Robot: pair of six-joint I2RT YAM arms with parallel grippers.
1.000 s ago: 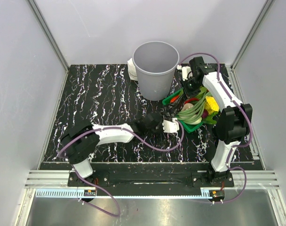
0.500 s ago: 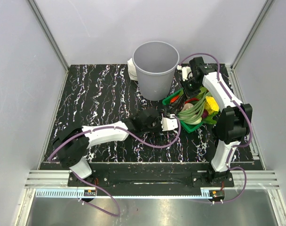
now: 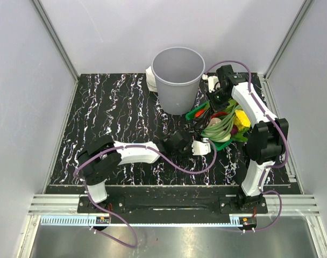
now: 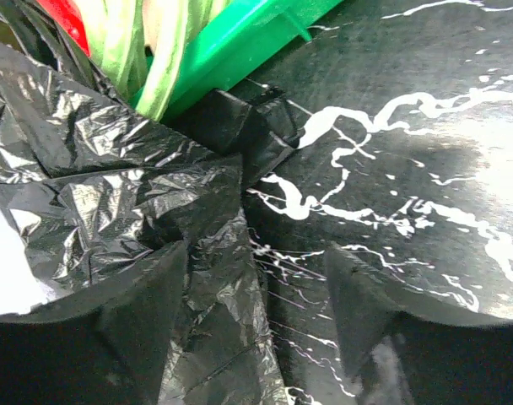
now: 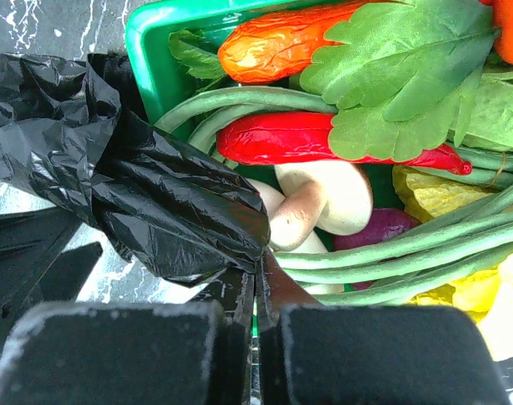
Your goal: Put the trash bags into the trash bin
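The big black bench [image 3: 115, 113] with white streaks holds everything. The tall grey trash bin [image 3: 177, 97] stands at the far middle of it. From above I can see nothing black inside it, so I think no bag has gone in yet. To the right of the bin and a bit nearer sits the green basket [image 5: 147, 42], full of vegetables [image 5: 307, 135]. The black, shiny, crinkly trash bag [image 5: 155, 194] lies in a heap on the bench, just at the left side of the basket, and part of it rests against the basket's edge. It is apart from the bin. The right gripper [image 5: 258, 291] is over the basket. Its jaws are pressed together, and they seem to be pinching a corner of the bag. The left gripper [image 4: 256, 253] is low down by the heap. Its jaws are wide apart, one over the bag and one over the bare bench, and they squeeze nothing. So the job looks like it is only starting, at the grabbing part. The big part is left: lift the bag, carry it over to the bin, and let it drop in. I can only be sure of one bag.
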